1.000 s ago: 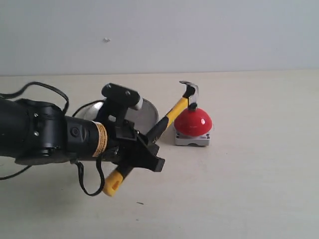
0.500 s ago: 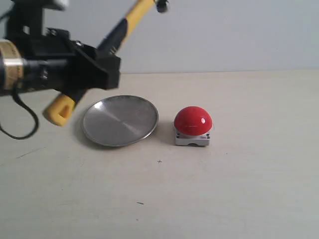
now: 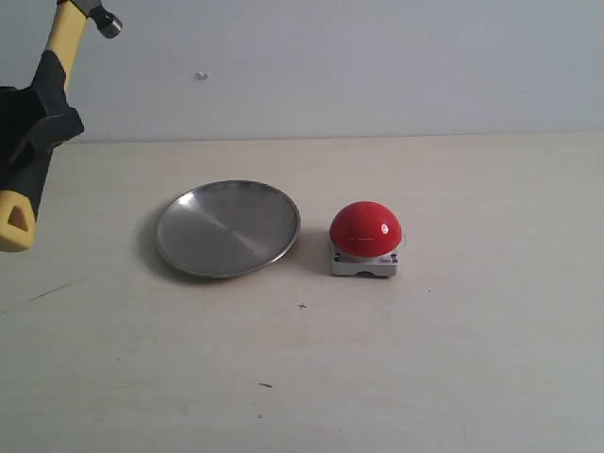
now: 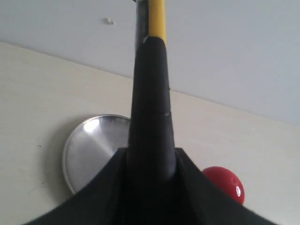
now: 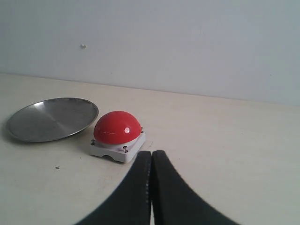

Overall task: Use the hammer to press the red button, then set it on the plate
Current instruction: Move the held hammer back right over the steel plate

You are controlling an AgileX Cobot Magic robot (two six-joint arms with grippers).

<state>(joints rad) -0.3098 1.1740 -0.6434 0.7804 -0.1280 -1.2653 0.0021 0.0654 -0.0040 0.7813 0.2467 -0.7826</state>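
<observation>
Hammer (image 3: 64, 36) aloft, left of plate (image 3: 227, 229)

plate (image 3: 227, 229) brushed shiny metal; red button (image 3: 365, 228) glossy; table (image 3: 453, 359) matt

Hammer (image 3: 64, 38) handle's yellow up top and at the looped end, black in between, with a dark grey head. Red button (image 3: 365, 229) is a glossy red dome with a white glint on a pale grey base. Plate (image 3: 226, 228) is brushed silver. Table (image 3: 453, 359) is cream, wall (image 3: 377, 66) pale grey. Left gripper (image 4: 151, 152) and right gripper (image 5: 151, 157) are both plain black.
</observation>
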